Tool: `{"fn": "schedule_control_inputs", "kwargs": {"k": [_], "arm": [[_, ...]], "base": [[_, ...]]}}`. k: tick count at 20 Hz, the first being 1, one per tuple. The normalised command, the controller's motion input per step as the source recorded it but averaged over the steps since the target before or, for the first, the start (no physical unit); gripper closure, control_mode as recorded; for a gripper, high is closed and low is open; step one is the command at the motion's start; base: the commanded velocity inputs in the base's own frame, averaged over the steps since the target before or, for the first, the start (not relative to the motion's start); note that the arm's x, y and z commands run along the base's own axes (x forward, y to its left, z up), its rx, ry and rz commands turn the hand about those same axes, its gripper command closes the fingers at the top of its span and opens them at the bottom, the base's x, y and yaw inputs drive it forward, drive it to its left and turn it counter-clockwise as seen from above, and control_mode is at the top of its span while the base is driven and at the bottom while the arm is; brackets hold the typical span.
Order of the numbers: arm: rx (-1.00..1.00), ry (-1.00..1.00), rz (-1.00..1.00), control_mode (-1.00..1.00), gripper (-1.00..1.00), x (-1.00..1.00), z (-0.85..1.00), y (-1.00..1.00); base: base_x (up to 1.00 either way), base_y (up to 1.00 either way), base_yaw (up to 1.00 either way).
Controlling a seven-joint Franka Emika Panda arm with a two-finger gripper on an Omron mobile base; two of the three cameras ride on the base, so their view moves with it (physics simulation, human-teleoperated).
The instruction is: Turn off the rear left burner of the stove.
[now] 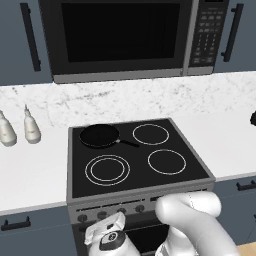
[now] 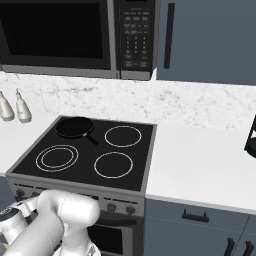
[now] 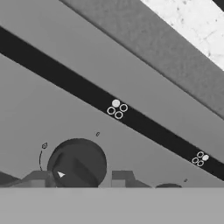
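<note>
- The arm (image 1: 192,220) is white, smooth and rounded, like fat tubes joined together.
- One joint has a dark round cap (image 1: 112,239) with a small light spot.
- The finger tips (image 3: 121,178) look grey and blocky.

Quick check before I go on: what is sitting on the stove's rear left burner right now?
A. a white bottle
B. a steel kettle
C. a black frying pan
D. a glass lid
C. A black frying pan sits on the rear left burner of the stove, its handle pointing toward the middle of the cooktop; the two white bottles stand on the counter to the stove's left.
</note>
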Motion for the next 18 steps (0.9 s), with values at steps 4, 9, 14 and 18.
{"fn": "schedule_control_inputs", "kwargs": {"k": [4,9,14,18], "arm": [[0.53,0.0,-0.17,-1.0,1.0,0.14,0.18,-0.18],[0.52,0.0,-0.18,-1.0,1.0,0.26,0.19,-0.16],[0.49,0.0,-0.18,-1.0,1.0,0.33,0.24,-0.19],[0.44,0.0,-0.18,-1.0,1.0,0.47,0.2,-0.24]], "base": [[0.0,0.0,0.0],[0.0,0.0,0.0],[0.0,0.0,0.0],[0.0,0.0,0.0]]}}
